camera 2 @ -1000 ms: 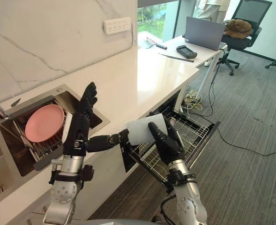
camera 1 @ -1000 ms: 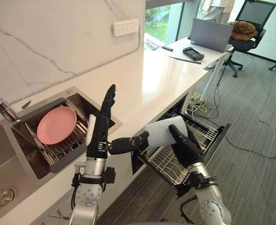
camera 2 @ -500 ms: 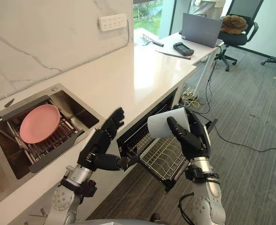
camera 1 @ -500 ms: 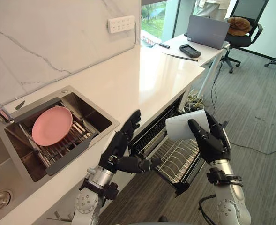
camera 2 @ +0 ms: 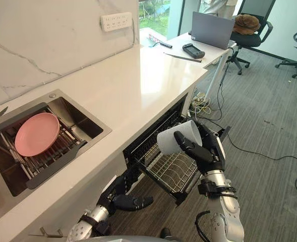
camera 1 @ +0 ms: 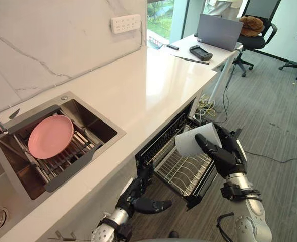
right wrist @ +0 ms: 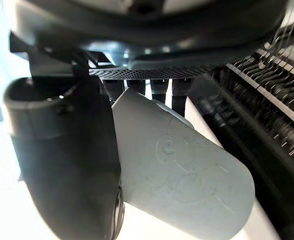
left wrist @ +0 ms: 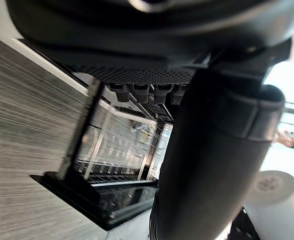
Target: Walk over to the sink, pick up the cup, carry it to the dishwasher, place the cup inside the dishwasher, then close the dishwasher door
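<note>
My right hand [camera 1: 225,157] is shut on a white cup [camera 1: 192,141], which lies tilted on its side in the grip. The cup [right wrist: 186,172] shows between thumb and fingers in the right wrist view. It hangs just above the far end of the dishwasher's pulled-out wire rack [camera 1: 181,171], which juts from under the counter with nothing in it. My left hand [camera 1: 137,195] is low in front of the counter's face, left of the rack [left wrist: 117,150], open and holding nothing. The cup [left wrist: 276,200] also shows past that hand's thumb.
A steel sink [camera 1: 103,123] in the white counter [camera 1: 158,85] holds a pink plate [camera 1: 50,136] on a drying rack. A desk with a laptop [camera 1: 219,30], office chairs and a person stand at the far end. Grey carpet [camera 1: 274,126] lies open to the right.
My left hand has dropped from above the counter to low beside the rack. My right hand has carried the cup right and over the rack's far end. The camera has shifted.
</note>
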Controlling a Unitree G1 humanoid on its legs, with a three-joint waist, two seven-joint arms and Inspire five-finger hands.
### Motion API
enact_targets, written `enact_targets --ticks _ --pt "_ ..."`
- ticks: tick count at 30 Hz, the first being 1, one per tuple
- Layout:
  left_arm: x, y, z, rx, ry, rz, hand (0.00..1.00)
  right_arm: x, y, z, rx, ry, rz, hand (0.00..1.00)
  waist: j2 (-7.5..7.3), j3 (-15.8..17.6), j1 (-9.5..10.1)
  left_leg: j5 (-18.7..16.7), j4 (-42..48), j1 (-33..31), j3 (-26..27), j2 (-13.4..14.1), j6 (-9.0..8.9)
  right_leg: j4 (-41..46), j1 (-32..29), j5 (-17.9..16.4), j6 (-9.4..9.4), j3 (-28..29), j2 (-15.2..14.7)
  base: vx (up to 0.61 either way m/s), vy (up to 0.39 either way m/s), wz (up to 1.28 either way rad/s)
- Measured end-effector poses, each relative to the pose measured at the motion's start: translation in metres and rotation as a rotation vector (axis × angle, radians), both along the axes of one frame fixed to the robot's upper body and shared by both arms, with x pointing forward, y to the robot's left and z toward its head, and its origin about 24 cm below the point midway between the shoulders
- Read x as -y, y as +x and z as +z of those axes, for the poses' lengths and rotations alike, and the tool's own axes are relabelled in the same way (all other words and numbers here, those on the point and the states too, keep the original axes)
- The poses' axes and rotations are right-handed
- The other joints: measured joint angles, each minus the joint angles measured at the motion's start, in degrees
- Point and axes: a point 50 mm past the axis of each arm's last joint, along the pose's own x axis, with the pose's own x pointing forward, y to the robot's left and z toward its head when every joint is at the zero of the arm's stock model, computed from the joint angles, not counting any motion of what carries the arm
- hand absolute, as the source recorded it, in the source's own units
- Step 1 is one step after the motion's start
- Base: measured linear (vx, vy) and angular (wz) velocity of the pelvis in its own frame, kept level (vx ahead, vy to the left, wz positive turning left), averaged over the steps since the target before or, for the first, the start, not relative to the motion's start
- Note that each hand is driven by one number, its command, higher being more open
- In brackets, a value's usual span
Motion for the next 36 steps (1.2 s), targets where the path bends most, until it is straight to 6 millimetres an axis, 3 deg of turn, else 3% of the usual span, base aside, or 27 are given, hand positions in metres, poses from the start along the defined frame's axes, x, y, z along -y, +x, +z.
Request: enact_targets --ticks 6,13,16,21,24,30,34,36 --pt "-0.039 -0.039 -0.041 -0.249 0.120 0.142 1.00 0.021 -0.009 -0.040 -0.235 -0.185 -0.023 0.00 0.10 0.0 -0.06 0.2 0.0 0.0 -1.6 -0.5 0.19 1.3 0.0 -1.0 0.54 -1.6 -0.6 -0.02 -0.010 0.12" --pt "-0.062 -0.052 -0.050 -0.295 0.220 0.199 1.00 0.040 -0.004 -0.053 -0.353 -0.398 -0.020 0.00 0.17 0.1 0.24 0.6 0.0 -0.4 -2.7 -1.3 0.70 2.0 -0.2 -1.1 0.73 -2.5 -1.2 -0.04 0.004 0.10" --pt "-0.068 -0.050 -0.051 -0.300 0.247 0.206 1.00 0.047 0.004 -0.052 -0.369 -0.480 -0.026 0.00 0.08 1.8 0.41 0.7 0.9 -1.6 -3.3 -1.6 0.92 3.9 -1.4 -1.6 1.01 -3.0 -1.8 -0.08 0.006 0.11" --pt "-0.077 -0.026 -0.047 -0.251 0.279 0.201 1.00 0.058 0.043 -0.032 -0.321 -0.574 -0.099 0.00 -0.41 9.3 0.90 0.1 7.7 -8.7 -4.9 -1.1 1.40 7.7 -6.7 -1.5 0.67 -3.9 -2.5 -0.16 -0.014 0.16" --pt "-0.079 -0.016 -0.044 -0.225 0.285 0.217 1.00 0.060 0.061 -0.021 -0.290 -0.619 -0.116 0.00 -0.39 11.9 1.61 -0.2 10.5 -12.6 -5.5 -0.6 1.49 7.5 -8.8 -0.5 0.33 -4.4 -2.3 -0.15 -0.026 0.10" --pt "-0.080 -0.002 -0.042 -0.199 0.276 0.241 1.00 0.071 0.088 0.000 -0.246 -0.699 -0.150 0.00 -0.07 15.0 2.87 -0.2 12.7 -16.7 -6.0 -0.2 1.54 6.7 -11.3 1.0 -0.06 -4.9 -2.1 -0.08 -0.008 0.06" --pt "-0.077 0.010 -0.040 -0.178 0.251 0.264 1.00 0.077 0.108 0.031 -0.169 -0.788 -0.166 0.00 1.08 17.3 3.09 0.1 13.7 -19.8 -6.6 -0.3 1.83 6.3 -13.5 1.8 -0.12 -5.5 -2.0 -0.03 -0.002 0.07" --pt "-0.076 0.013 -0.040 -0.170 0.243 0.269 1.00 0.077 0.114 0.036 -0.166 -0.830 -0.157 0.00 1.47 18.0 3.17 0.1 13.8 -20.1 -6.8 -0.3 1.83 6.2 -13.7 1.8 -0.12 -5.7 -2.0 0.01 0.000 0.05"
